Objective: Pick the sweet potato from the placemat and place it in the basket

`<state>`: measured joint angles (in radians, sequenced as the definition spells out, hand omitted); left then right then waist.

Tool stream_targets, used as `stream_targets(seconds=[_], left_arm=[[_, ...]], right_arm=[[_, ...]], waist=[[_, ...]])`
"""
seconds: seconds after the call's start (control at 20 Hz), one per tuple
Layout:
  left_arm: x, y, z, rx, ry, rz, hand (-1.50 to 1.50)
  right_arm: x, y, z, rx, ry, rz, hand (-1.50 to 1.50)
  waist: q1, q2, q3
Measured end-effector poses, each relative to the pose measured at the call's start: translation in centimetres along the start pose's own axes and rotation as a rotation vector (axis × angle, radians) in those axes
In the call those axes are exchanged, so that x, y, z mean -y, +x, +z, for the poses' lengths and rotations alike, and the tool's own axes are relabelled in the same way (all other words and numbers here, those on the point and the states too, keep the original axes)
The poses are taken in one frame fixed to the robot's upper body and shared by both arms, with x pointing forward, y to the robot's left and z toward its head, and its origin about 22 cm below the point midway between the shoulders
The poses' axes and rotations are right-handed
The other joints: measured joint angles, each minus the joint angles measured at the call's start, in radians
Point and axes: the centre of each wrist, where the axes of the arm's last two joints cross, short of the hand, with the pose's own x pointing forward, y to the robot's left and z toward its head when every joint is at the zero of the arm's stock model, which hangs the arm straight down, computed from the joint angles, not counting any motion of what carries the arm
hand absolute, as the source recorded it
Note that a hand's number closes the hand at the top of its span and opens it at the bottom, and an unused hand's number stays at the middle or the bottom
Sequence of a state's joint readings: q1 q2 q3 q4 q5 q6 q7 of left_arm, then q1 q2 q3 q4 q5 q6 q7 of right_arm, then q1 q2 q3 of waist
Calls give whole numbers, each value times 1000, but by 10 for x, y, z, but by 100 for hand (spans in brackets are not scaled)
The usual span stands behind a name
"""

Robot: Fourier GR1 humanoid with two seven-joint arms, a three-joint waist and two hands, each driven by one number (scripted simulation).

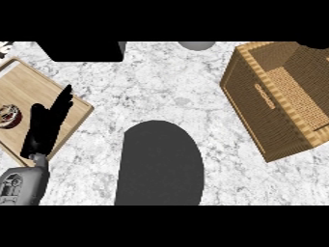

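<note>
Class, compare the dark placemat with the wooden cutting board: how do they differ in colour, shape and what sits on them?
The placemat is dark grey with a rounded top end; the cutting board is pale wood with straight edges and corners. The placemat lies mid-counter and shows nothing on it; the cutting board sits at the left, carries a small round item, and has the left hand above it, fingers straight. Both lie flat on the marble counter.

There are no words, numbers or signs to read here. Nothing is written on the counter (167, 91), the basket (295, 101) or the wooden board (24, 91).
</note>
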<state>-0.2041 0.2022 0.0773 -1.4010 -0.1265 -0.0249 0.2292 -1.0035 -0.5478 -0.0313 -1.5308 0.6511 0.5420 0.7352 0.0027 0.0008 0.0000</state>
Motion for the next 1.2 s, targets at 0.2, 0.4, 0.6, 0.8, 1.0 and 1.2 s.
stream_targets(seconds=[0.2, 0.4, 0.6, 0.8, 1.0, 1.2], left_arm=[[-6, 1, -3, 1, 1, 4, 0], [-4, 7, -7, 5, -3, 3, 0], [4, 2, -6, 8, -7, 6, 0], [3, 7, -7, 2, -6, 4, 0], [1, 5, -7, 6, -8, -3, 0], [7, 5, -10, 4, -12, 5, 0]], right_arm=[[-11, -30, -14, 12, 19, 7, 150], [-23, -58, -24, 43, 50, -10, 150], [-36, -78, -33, 54, 76, -8, 150], [-54, -96, -44, 46, 105, 1, 150], [-86, -112, -48, 1, 163, -87, -150], [-108, -129, -50, -38, 190, -192, -150]], waist=[[2, 1, 0], [2, 1, 0], [3, 1, 0], [6, 2, 0], [5, 2, 0], [4, 2, 0]])
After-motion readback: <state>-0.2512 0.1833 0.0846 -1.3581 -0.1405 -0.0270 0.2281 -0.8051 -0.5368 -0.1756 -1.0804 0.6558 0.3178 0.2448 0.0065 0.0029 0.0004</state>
